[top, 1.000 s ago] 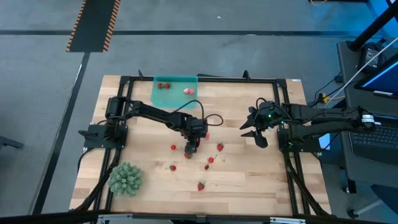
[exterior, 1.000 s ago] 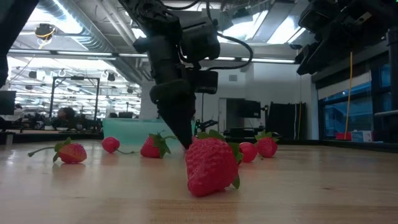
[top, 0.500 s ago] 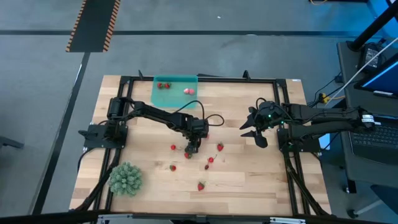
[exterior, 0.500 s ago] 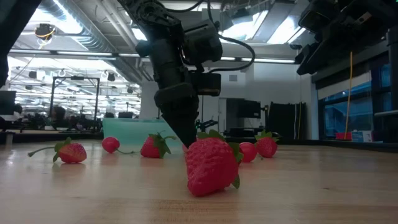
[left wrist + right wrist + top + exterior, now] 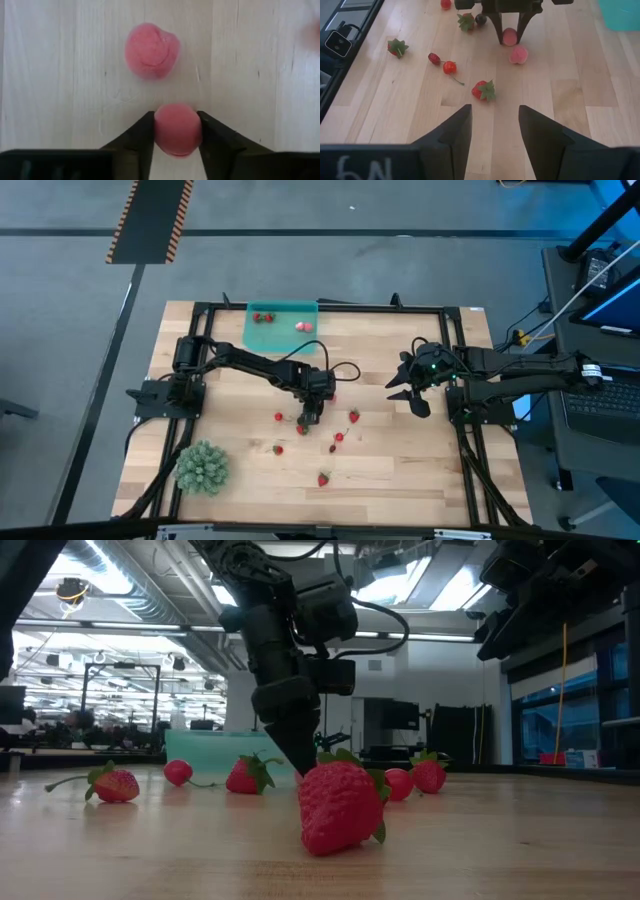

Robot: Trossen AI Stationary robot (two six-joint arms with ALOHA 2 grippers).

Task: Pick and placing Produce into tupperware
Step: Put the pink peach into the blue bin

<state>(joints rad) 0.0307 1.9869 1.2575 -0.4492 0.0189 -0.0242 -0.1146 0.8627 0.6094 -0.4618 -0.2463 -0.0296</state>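
Clamping a round pink fruit (image 5: 177, 129) between its two fingers (image 5: 141, 139), the left gripper (image 5: 308, 418) stands nearly upright at the middle of the worktop (image 5: 400, 470), fingertips down at the wood. The fruit is blunt and nearly round, so no long axis can be told. A second pink fruit (image 5: 151, 50) lies just beside it, apart from the fingers.

The remaining red fruits are scattered around the gripper: one at nine o'clock (image 5: 279, 417), one at three o'clock (image 5: 354, 416), one toward seven o'clock (image 5: 278, 449), a pair toward five o'clock (image 5: 337, 441), and one farther out at six o'clock (image 5: 323, 478). In the low view the nearest strawberry (image 5: 340, 805) lies with its green top toward the far side.

The tupperware (image 5: 282, 326) sits at the far edge of the worktop, at about eleven o'clock from the left gripper, its long side along that edge, with a few fruits already inside. The wood between it and the gripper is bare apart from the left arm.

The right gripper (image 5: 493, 135) waits near the right edge, above the worktop, fingers apart and holding nothing. A spiky green ball (image 5: 203, 467) sits at the near left corner.
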